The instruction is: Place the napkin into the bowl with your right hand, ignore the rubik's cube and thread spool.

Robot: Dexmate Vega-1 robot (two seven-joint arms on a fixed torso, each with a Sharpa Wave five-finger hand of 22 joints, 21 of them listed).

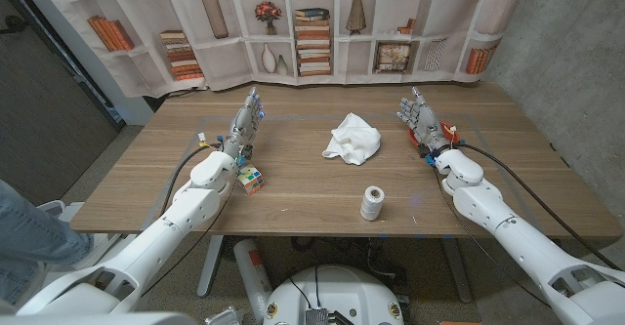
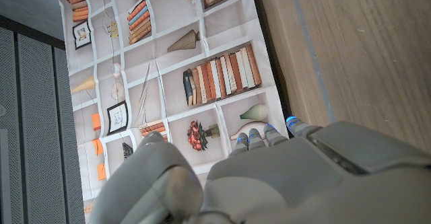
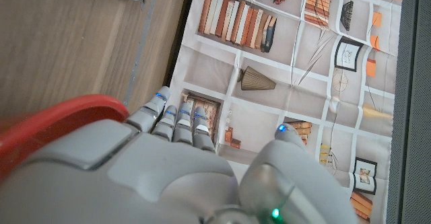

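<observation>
Red bowl (image 1: 444, 134) right of centre, contents hidden behind right hand (image 1: 418, 116), fingers apart, grasping nothing; napkin (image 1: 354, 139) mid-frame on worktop (image 1: 312, 203).

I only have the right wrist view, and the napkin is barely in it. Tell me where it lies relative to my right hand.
Observer: The napkin lies crumpled mid-table, to the robot's left of the right hand and apart from it.
Operator: Now place the bowl.
Observer: The red bowl sits close by that hand's wrist, mostly hidden behind it.
Operator: Name anything near the path.
Observer: The thread spool stands upright, nearer the robot than the napkin.
</observation>
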